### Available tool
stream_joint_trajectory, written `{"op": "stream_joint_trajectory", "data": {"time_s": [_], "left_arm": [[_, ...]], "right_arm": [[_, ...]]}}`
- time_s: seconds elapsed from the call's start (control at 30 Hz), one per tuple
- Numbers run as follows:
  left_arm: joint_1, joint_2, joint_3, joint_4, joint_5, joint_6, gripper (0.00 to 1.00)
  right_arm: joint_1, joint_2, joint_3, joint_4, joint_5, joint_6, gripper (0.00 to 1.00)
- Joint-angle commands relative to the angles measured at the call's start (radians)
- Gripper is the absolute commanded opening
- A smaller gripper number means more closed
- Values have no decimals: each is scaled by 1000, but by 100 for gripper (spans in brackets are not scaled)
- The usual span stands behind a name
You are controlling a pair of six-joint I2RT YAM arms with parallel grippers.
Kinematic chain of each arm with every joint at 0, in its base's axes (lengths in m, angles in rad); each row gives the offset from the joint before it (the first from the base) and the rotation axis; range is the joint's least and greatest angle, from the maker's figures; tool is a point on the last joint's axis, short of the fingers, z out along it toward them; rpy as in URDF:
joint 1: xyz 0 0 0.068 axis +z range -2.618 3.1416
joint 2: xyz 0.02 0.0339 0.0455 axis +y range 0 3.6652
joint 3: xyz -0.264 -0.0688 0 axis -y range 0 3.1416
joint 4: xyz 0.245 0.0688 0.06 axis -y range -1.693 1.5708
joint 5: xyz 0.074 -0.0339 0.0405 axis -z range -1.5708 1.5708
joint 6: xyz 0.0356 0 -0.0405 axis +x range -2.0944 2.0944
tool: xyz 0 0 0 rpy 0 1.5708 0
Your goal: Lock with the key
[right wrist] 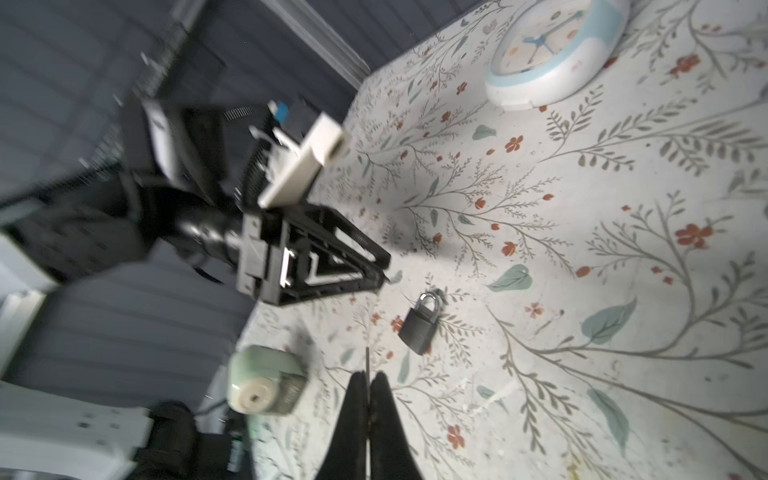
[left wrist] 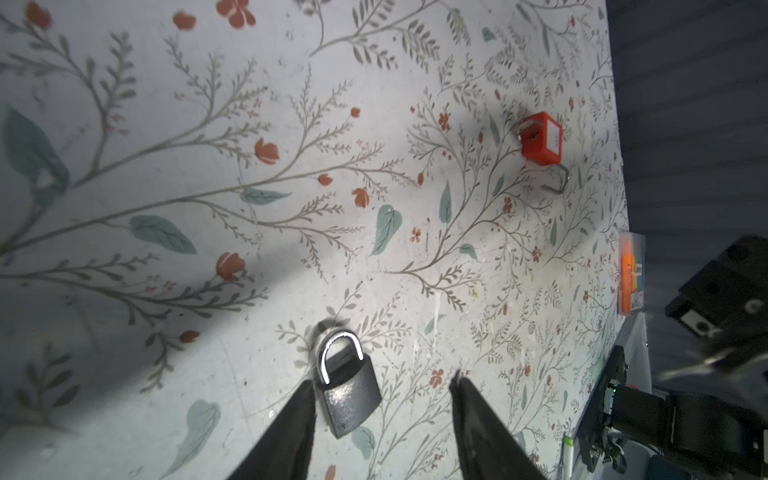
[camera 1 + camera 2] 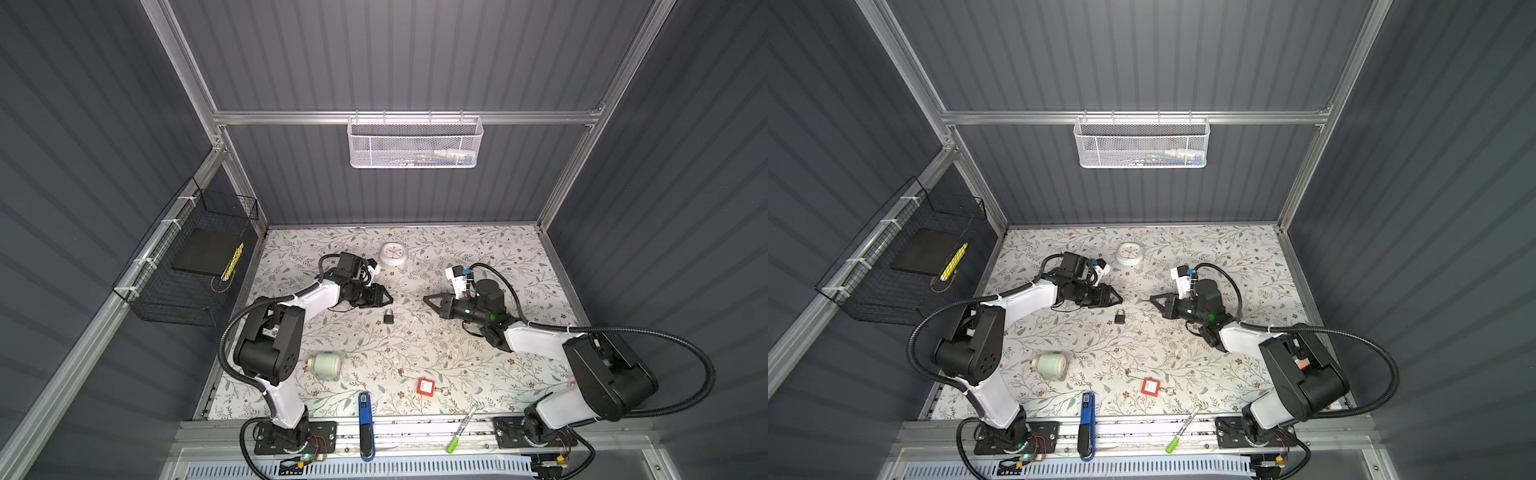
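Black padlock (image 3: 388,318) lies flat at the centre of a top view, just below the left gripper (image 2: 383,379); its jaws are apart and nothing is held. Right gripper (image 1: 369,376) is clamped on the key (image 1: 368,358). Risks: thin blade twisted in the pinch at insertion; unheld lock shoved away. White label on the red padlock (image 2: 540,141) can't be read.

We see a round white-and-blue clock (image 3: 393,254) lying face up near the back of the floral counter (image 3: 478,361). A pale green jar (image 3: 327,365) lies on its side at front left, with a red padlock (image 3: 425,387) at front middle. A blue tool (image 3: 365,424) and a green marker (image 3: 460,430) cross the front edge. A white mesh basket (image 3: 415,143) hangs on the back wall. A black wire basket (image 3: 183,270) on the side wall holds a dark slab (image 3: 205,251).
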Motion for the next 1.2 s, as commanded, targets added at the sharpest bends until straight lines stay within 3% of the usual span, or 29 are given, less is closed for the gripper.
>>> {"op": "stream_joint_trajectory", "data": {"time_s": [0.0,0.17,0.3,0.53,0.63,0.8,1.17], "left_arm": [[41,-49,4,-10,-15,-20,55],[108,-115,-43,-12,15,-38,56],[142,-165,-73,-4,7,-48,56],[158,-192,-95,-28,9,-29,57],[167,-206,-107,-30,8,-27,57],[178,-208,-107,-45,12,-14,57],[183,-196,-106,-29,27,-27,57]], "right_arm": [[139,-40,84,-311,318,-419,0],[318,21,121,-299,632,-705,0],[415,153,166,-212,892,-917,0],[483,364,169,146,1091,-1187,0],[487,420,166,264,1110,-1255,0],[487,465,178,271,1093,-1256,0],[485,454,195,44,1013,-1112,0]]}}
